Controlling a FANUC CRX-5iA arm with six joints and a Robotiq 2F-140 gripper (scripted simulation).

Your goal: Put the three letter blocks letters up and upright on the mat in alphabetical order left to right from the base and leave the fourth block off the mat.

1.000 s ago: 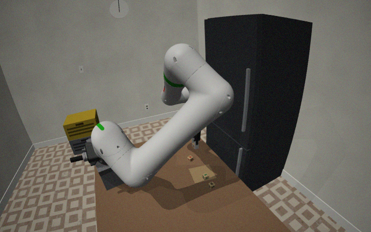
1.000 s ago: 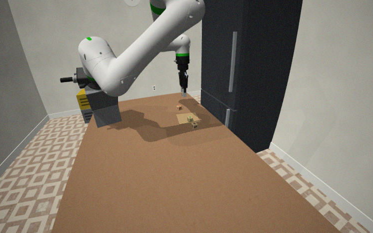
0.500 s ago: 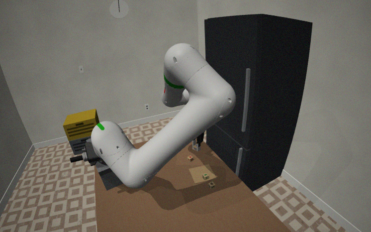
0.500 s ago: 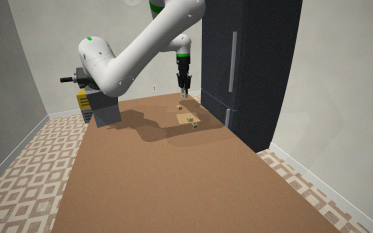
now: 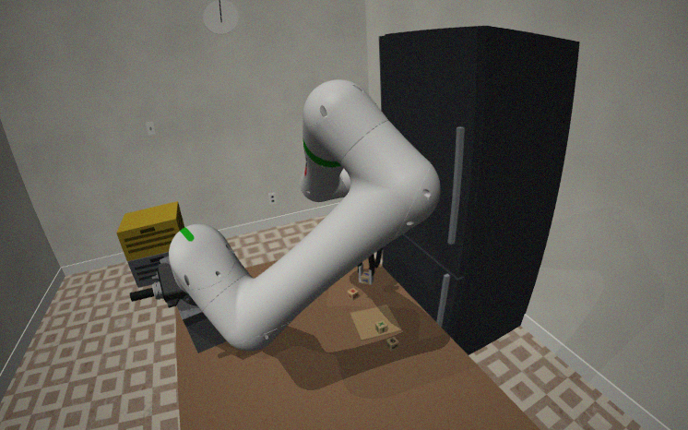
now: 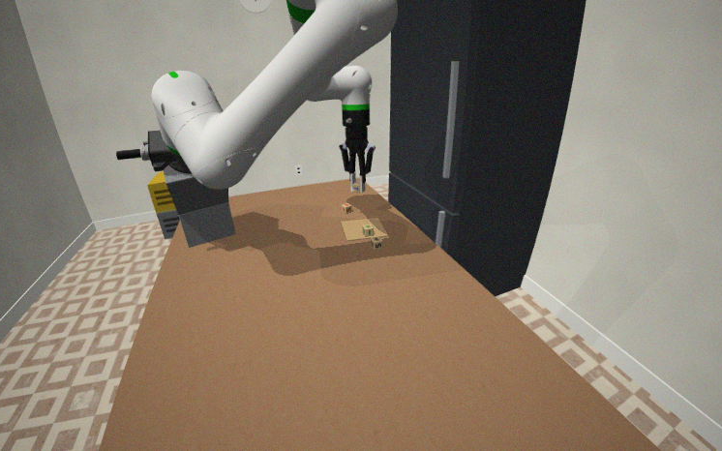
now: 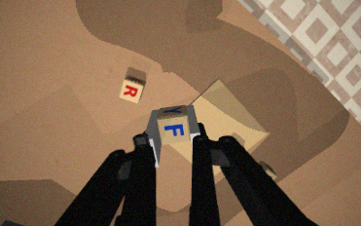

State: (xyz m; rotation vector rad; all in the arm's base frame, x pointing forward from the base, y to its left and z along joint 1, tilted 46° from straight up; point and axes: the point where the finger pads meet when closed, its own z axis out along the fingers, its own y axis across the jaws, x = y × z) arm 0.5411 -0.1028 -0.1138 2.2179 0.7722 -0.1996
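Note:
My gripper (image 7: pixel 174 118) is shut on a wooden block with a blue F on top (image 7: pixel 174 128) and holds it in the air above the table. It also shows in the exterior view (image 6: pixel 356 183) and the top view (image 5: pixel 366 275). A block with a red R (image 7: pixel 131 91) (image 5: pixel 352 292) lies on the table off the mat. The tan mat (image 5: pixel 374 322) lies flat, partly hidden by the held block in the wrist view (image 7: pixel 230 122). A block with a green letter (image 5: pixel 381 327) sits on the mat. Another block (image 5: pixel 392 342) lies just off the mat's edge.
A tall black fridge (image 5: pixel 469 176) stands close beside the table's far right edge. A yellow and grey cabinet (image 5: pixel 148 240) stands behind the robot's base. The table edge and patterned floor (image 7: pixel 340 49) lie near the gripper.

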